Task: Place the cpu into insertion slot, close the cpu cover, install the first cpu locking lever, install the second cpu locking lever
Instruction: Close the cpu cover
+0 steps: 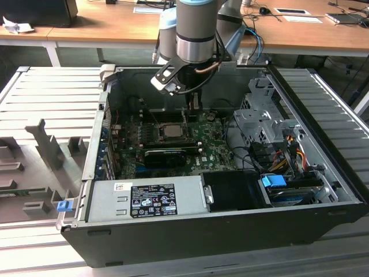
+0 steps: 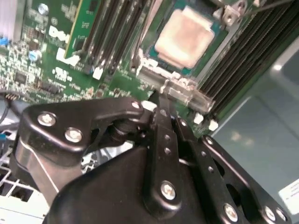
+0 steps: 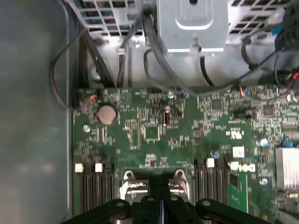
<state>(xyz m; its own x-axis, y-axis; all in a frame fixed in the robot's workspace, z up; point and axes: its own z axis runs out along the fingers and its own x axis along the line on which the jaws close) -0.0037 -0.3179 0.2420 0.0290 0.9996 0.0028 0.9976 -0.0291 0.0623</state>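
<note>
Pale silvery square cpu (image 2: 183, 38) seated flat in green motherboard (image 2: 51, 70) — black gripper (image 2: 160, 103) just beside cpu, fingers pinched together, empty, apt for pushing.

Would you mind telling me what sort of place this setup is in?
Most likely a robotics lab or workshop: an open computer case lies on a ribbed metal table, a robot arm reaches into it, and wooden desks stand behind.
</note>
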